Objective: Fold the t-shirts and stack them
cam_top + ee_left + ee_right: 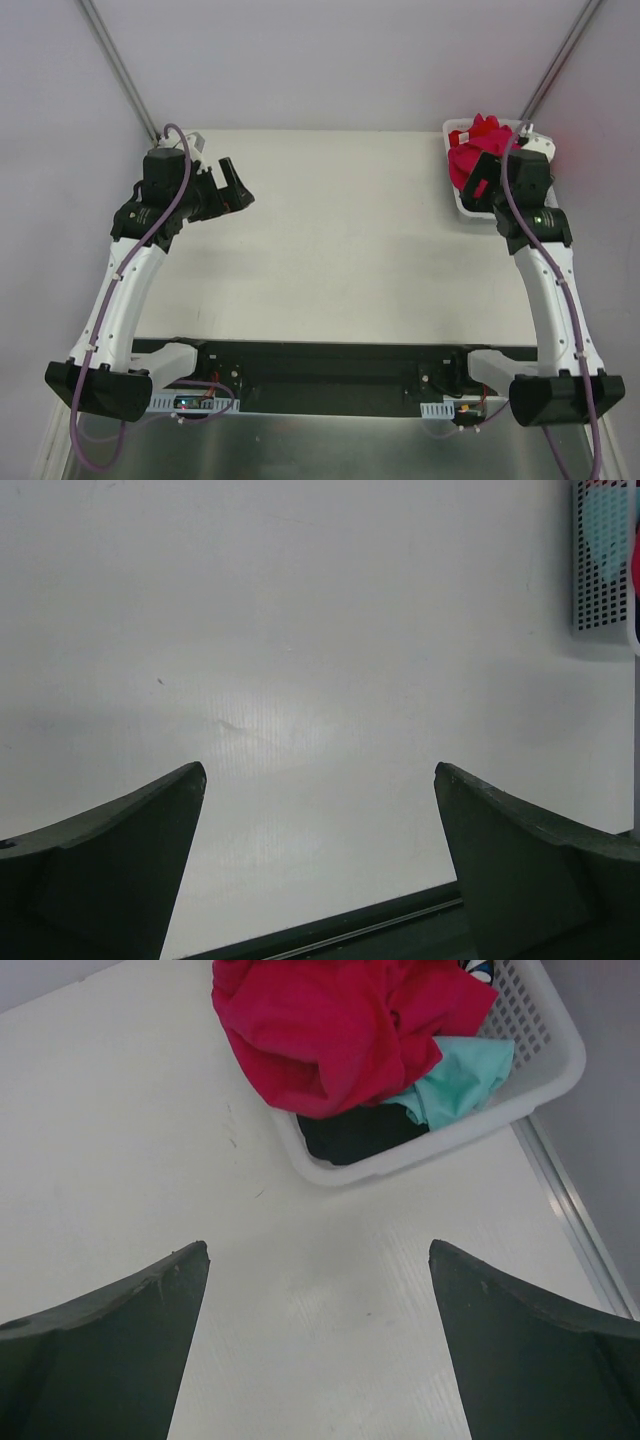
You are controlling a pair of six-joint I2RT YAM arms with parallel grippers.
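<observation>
The t-shirts lie crumpled in a white slotted basket [560, 1060] at the table's far right corner. In the right wrist view a magenta-red shirt [330, 1030] lies on top, a teal shirt [460, 1075] beside it and a dark shirt [350, 1135] under them. The pile shows from above as a red heap [470, 150]. My right gripper [318, 1250] is open and empty over bare table just in front of the basket [456, 128]. My left gripper [240, 190] is open and empty over the table's far left, and its wrist view [320, 770] shows only bare table between the fingers.
The white table top [340, 240] spreads between the two arms. The basket's slotted wall [600, 570] shows at the right edge of the left wrist view. Grey walls enclose the table at the back and sides. The table's right edge [575, 1230] runs close beside the basket.
</observation>
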